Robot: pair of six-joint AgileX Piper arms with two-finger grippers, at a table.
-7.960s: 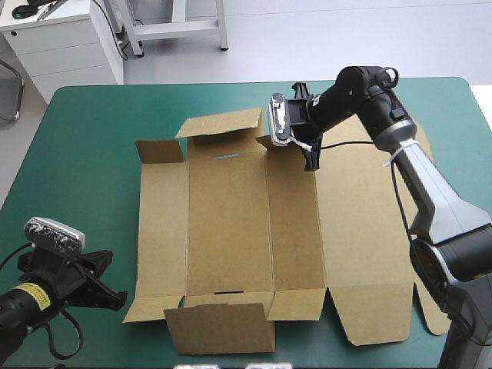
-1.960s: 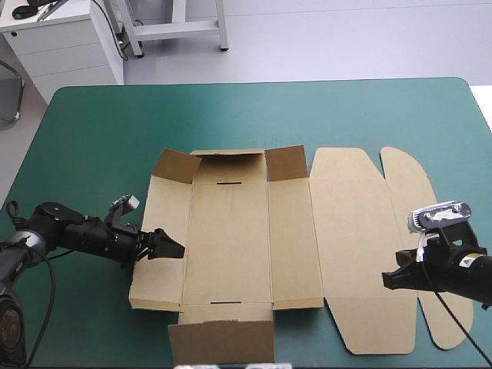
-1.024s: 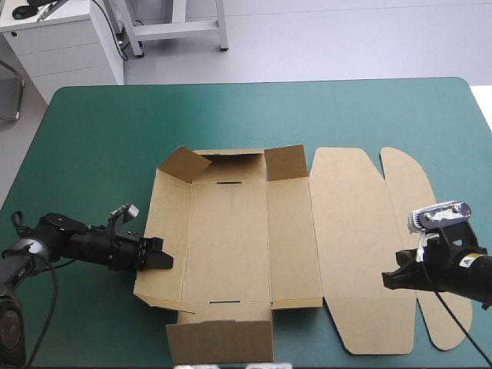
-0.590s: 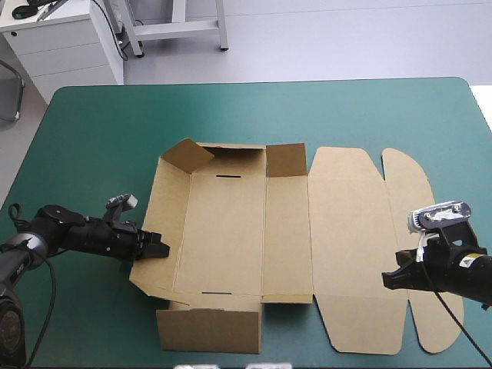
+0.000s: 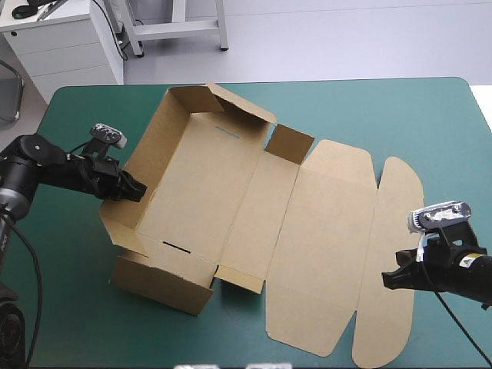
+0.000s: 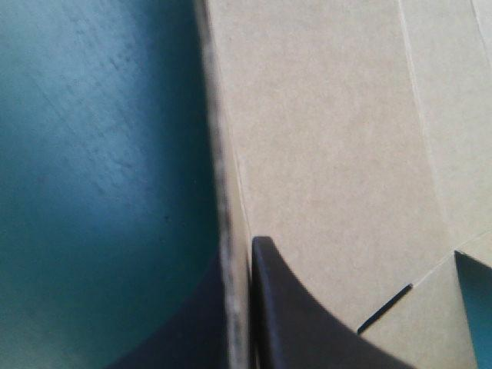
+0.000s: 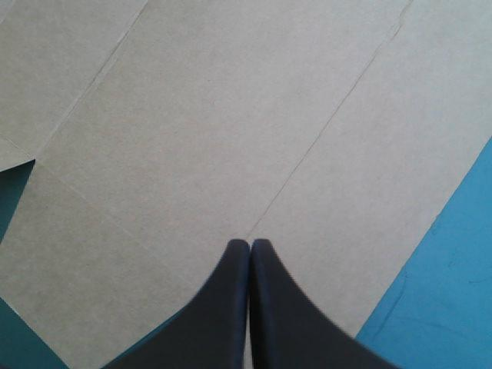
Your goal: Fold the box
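Left gripper [image 5: 138, 191] clamps the box [image 5: 231, 192] by its left wall; the board stretches slantwise rightward from it. Right gripper [image 5: 389, 279], pressed shut and empty, hovers at the flat end.

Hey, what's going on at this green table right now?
Two robot arms are folding a brown box. The left gripper is shut on the box's left wall, one black finger on each side. That wall and both end walls stand raised, while the lid lies flat on the teal-green table. The right gripper is shut and holds nothing, poised over the lid's outer edge.
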